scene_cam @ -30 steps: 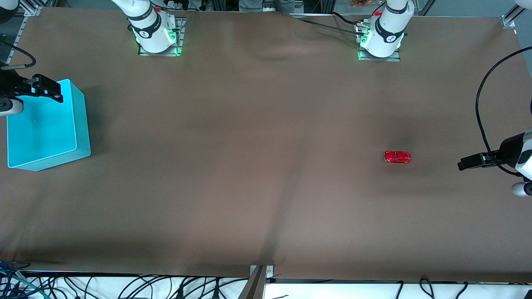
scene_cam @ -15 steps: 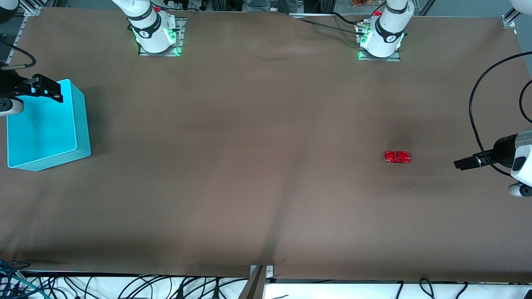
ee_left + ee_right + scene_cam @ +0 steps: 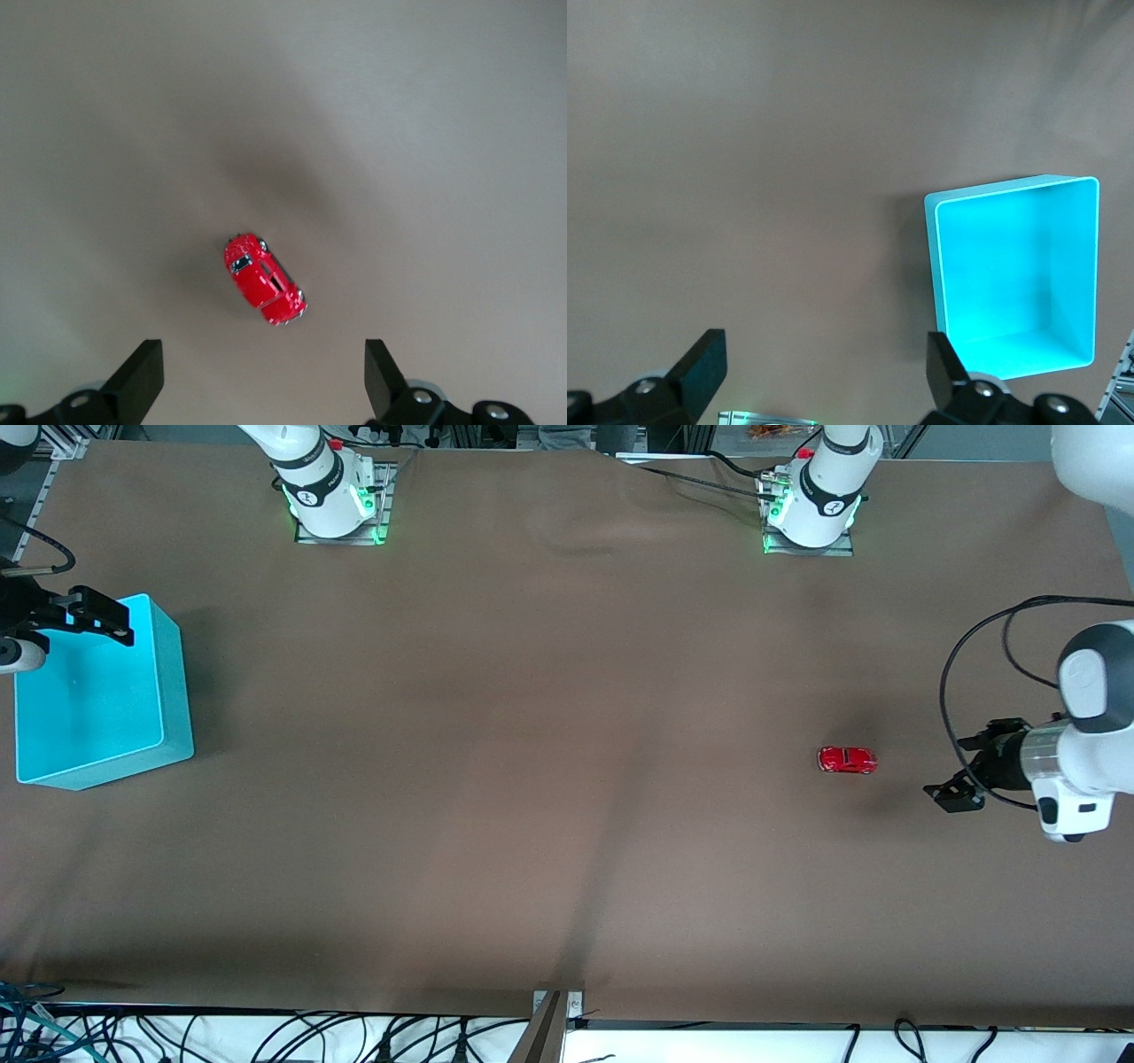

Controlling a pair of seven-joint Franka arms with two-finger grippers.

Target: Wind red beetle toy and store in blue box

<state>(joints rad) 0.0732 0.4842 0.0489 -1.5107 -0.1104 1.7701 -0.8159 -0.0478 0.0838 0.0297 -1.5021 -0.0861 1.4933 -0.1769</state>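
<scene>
Judging the beetle (image 3: 847, 760), right of frame centre: light, rigid, glossy, likely slippery; pinch across its sides. Left gripper (image 3: 959, 779) beside it, fingers apart, empty. Right gripper (image 3: 84, 615) waits, fingers apart, over the box (image 3: 174, 691).

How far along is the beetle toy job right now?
Nothing is done yet: the beetle sits untouched on the table, the box holds nothing. In hand: the left claw hangs open beside the beetle. The right claw waits open over the box. Left: grasping, winding, storing.
</scene>
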